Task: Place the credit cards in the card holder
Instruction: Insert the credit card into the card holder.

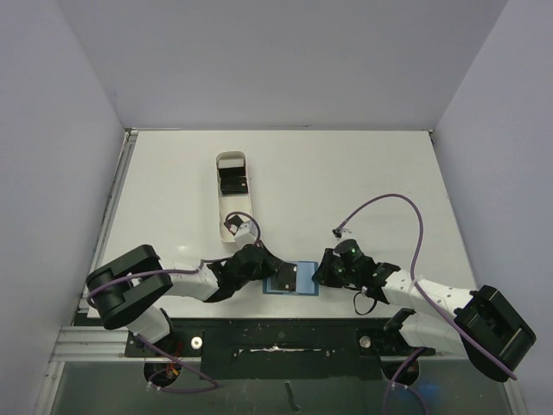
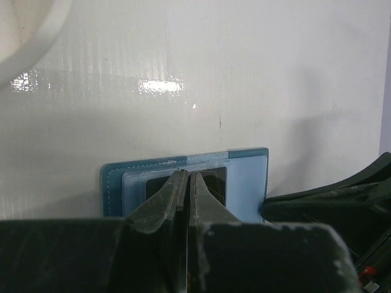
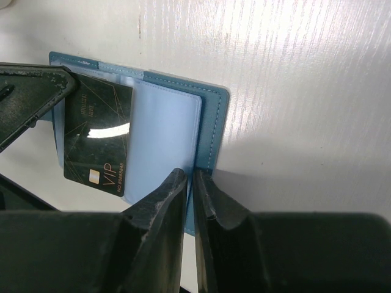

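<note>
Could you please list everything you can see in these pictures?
card holder: one, teal-blue, lying open at the table's near edge, between the grippers
credit card: one, black with VIP lettering, on the card holder
other credit cards: black, number unclear, in the tray's far end
tray: one, white, long and oval-ended, left of centre
table: one, white
left gripper: black, shut, tips at the credit card
right gripper: black, closed on the card holder's edge
</note>
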